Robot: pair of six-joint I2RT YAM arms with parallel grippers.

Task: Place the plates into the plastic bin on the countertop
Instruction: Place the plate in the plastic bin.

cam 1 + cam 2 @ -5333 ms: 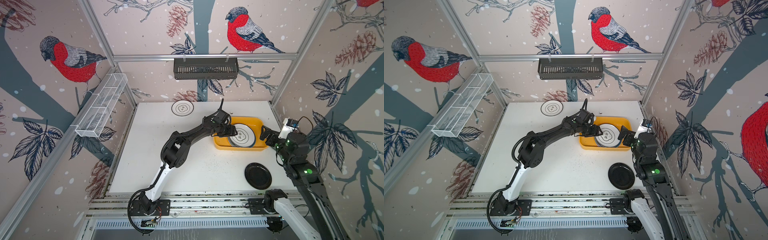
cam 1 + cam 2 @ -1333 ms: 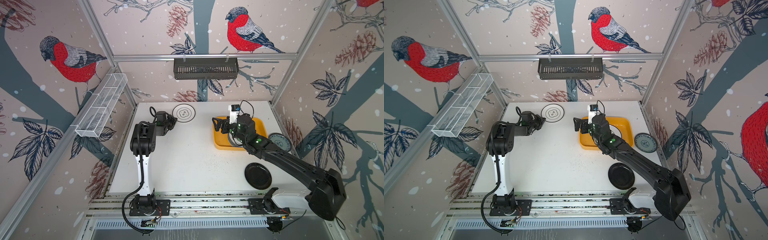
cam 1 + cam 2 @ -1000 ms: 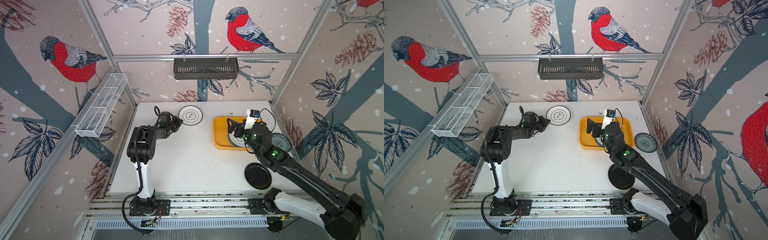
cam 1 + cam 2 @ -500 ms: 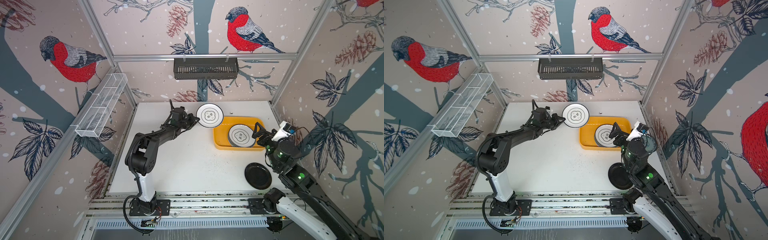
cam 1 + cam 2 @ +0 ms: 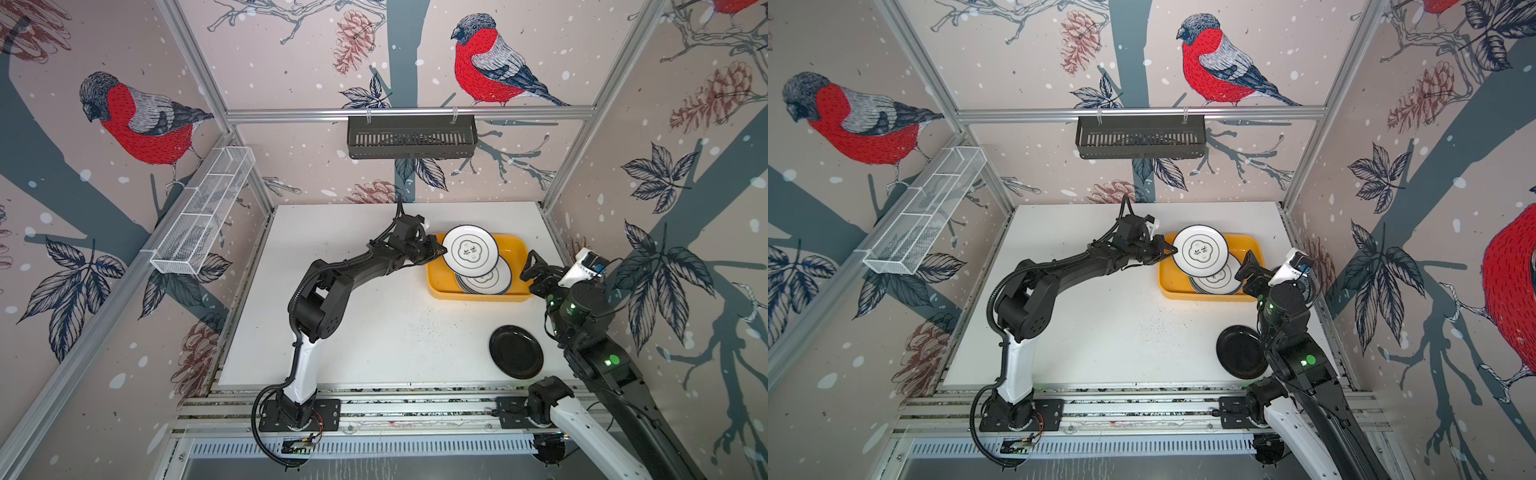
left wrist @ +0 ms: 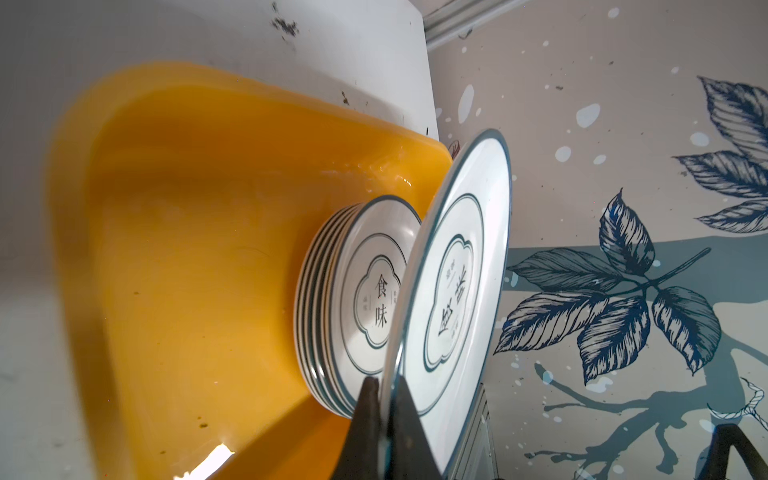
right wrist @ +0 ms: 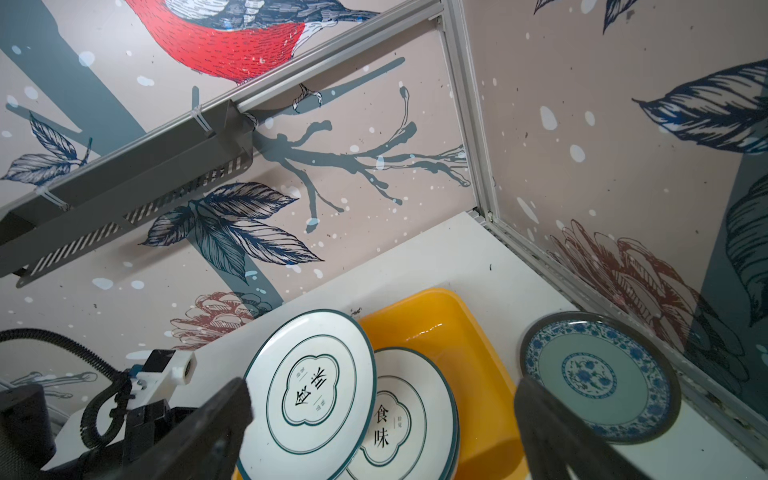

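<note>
**A:** Where is the plate [image 5: 470, 250]?

**B:** In the air over the far left part of the bin [image 5: 435, 284]. It is tilted, and its lower edge overlaps the stack [image 5: 492, 283] lying in the bin. The left hand [image 5: 439, 251] is clenched on its rim, one finger on each face. The wrist view shows that plainly.

**A:** Why by the rim?

**B:** I'd say it's the only part thin enough to pinch. It also leaves the whole disc free to be laid flat on the stack.

**A:** And the right hand [image 5: 535, 268]?

**B:** Spread wide, grasping nothing, just beside the bin's right wall. That puts it out of the drop path.

**A:** Room to move?

**B:** The stack sits toward the bin's near side, with bare yellow floor to the left and in the far right corner. Whether the tilted edge touches the top of the stack, I can't tell from here. Outside the bin, a blue plate [image 7: 598, 376] lies on the worktop [image 5: 374, 324] between the bin and the side wall, so it's cramped there. A black plate [image 5: 516, 351] lies near the front edge, with open worktop to its left.
</note>
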